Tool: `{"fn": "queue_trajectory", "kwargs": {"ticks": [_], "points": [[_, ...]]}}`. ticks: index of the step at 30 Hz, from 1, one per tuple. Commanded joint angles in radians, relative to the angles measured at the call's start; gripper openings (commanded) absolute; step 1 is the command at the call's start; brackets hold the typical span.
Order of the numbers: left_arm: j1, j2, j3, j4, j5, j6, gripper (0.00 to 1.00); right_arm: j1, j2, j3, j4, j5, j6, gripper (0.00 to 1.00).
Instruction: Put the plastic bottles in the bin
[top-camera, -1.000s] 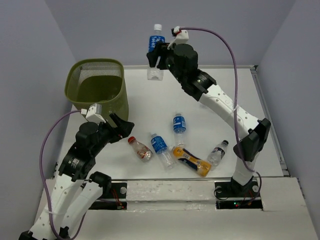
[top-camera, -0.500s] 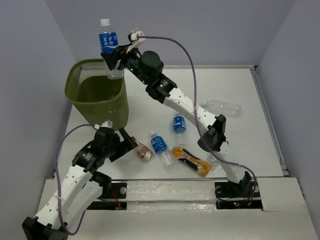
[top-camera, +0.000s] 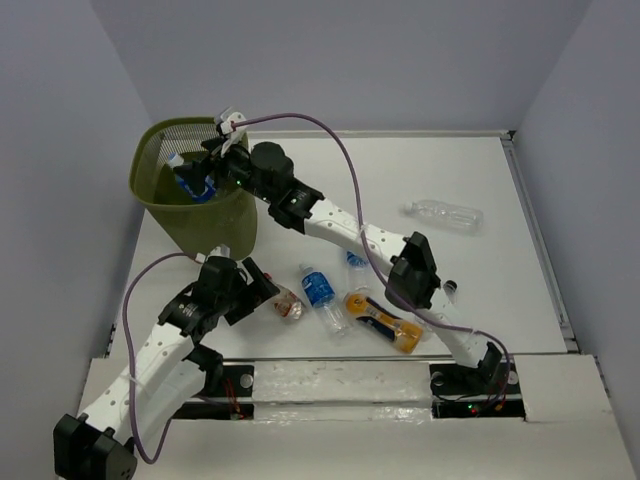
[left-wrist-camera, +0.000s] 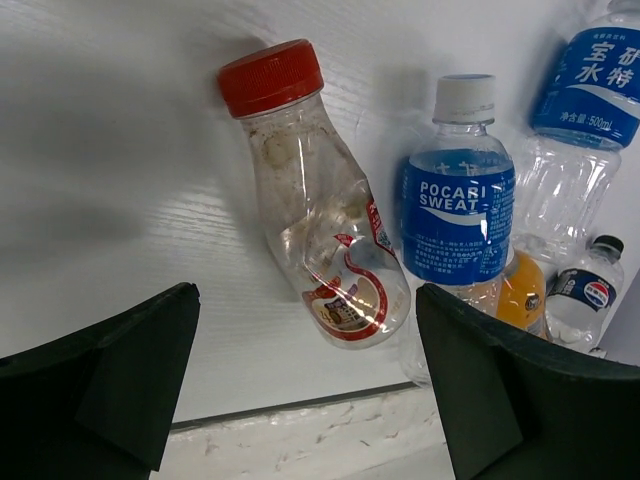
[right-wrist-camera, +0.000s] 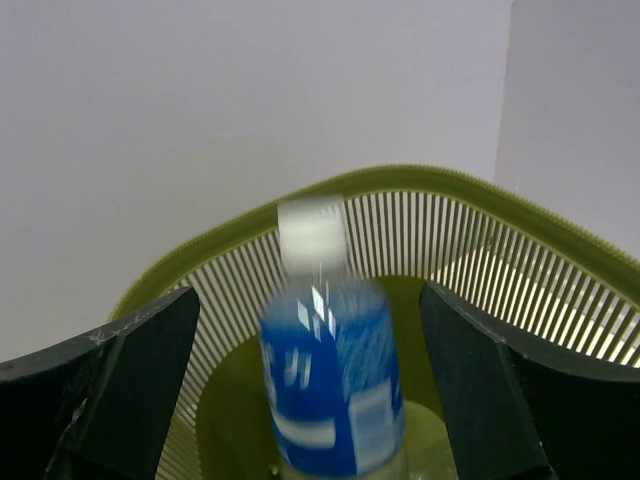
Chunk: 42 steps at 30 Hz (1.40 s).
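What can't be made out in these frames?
- Right wrist: blue-labelled clear plastic bottle motion-blurred, label unreadable, base cut by bottom edge.
- Top: olive-green mesh bin, floor partly hidden by right gripper.
- Top: small dark-capped bottle mostly behind right arm.
- Left wrist: orange bottle mostly behind white-capped Pocari Sweat bottle.

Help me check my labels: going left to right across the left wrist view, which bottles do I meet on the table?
In order: red-capped bottle → Pocari Sweat bottle → small dark-capped bottle. Two more bottles overlap these, so they are left out.
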<state>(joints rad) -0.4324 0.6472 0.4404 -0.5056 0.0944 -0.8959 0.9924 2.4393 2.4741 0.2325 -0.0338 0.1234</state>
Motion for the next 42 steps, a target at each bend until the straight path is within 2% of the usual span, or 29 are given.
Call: {"fn": "queue_trajectory", "kwargs": {"ticks": [1,6,8,9,11,13,16,17,21,23,25,27,34,35,37,38,42], "points": [[-0.005,-0.012,-0.022,0.081,-0.025,-0.038,0.99,0.012,-0.180,-0.093,0.047,-0.038,-0.007,0.97],[-0.008,0.026,-0.049,0.134,-0.059,-0.057,0.99,0.012,-0.409,-0.390,0.067,-0.045,0.024,0.98],[-0.008,0.054,-0.055,0.165,-0.074,-0.055,0.99,0.012,-0.566,-0.609,0.091,-0.028,0.057,0.91],[-0.006,0.061,-0.061,0.188,-0.084,-0.055,0.99,0.012,-0.682,-0.777,0.108,-0.014,0.077,0.86],[-0.008,0.084,-0.071,0.211,-0.091,-0.061,0.99,0.012,-0.791,-0.942,0.113,0.012,0.110,0.78],[-0.008,0.101,-0.092,0.251,-0.128,-0.061,0.99,0.012,-0.928,-1.157,0.108,0.029,0.134,0.78],[-0.012,0.155,-0.108,0.283,-0.151,-0.063,0.96,0.022,-1.038,-1.335,0.018,0.095,0.159,0.79],[-0.012,0.166,-0.109,0.291,-0.157,-0.063,0.94,0.022,-1.057,-1.362,-0.017,0.103,0.177,0.79],[-0.014,0.207,-0.098,0.331,-0.188,-0.055,0.74,0.022,-1.106,-1.467,-0.160,0.133,0.214,0.83],[-0.014,0.238,-0.089,0.360,-0.200,-0.040,0.68,0.022,-1.093,-1.486,-0.223,0.169,0.214,0.89],[-0.014,0.265,-0.077,0.380,-0.208,-0.023,0.68,0.022,-1.070,-1.479,-0.310,0.196,0.211,0.93],[-0.014,0.310,-0.062,0.394,-0.213,-0.017,0.63,0.022,-1.028,-1.460,-0.357,0.210,0.213,0.96],[-0.017,0.403,-0.043,0.435,-0.197,-0.006,0.62,0.022,-0.906,-1.431,-0.427,0.224,0.232,0.96],[-0.017,0.410,-0.043,0.438,-0.197,-0.005,0.58,0.022,-0.893,-1.423,-0.435,0.216,0.237,0.96],[-0.019,0.416,-0.042,0.443,-0.203,-0.001,0.40,0.022,-0.875,-1.419,-0.440,0.213,0.243,0.96],[-0.019,0.413,-0.040,0.441,-0.208,0.000,0.36,0.022,-0.856,-1.414,-0.440,0.209,0.248,0.95],[-0.019,0.373,-0.023,0.395,-0.232,0.020,0.29,0.022,-0.820,-1.394,-0.440,0.190,0.255,0.93]]}}
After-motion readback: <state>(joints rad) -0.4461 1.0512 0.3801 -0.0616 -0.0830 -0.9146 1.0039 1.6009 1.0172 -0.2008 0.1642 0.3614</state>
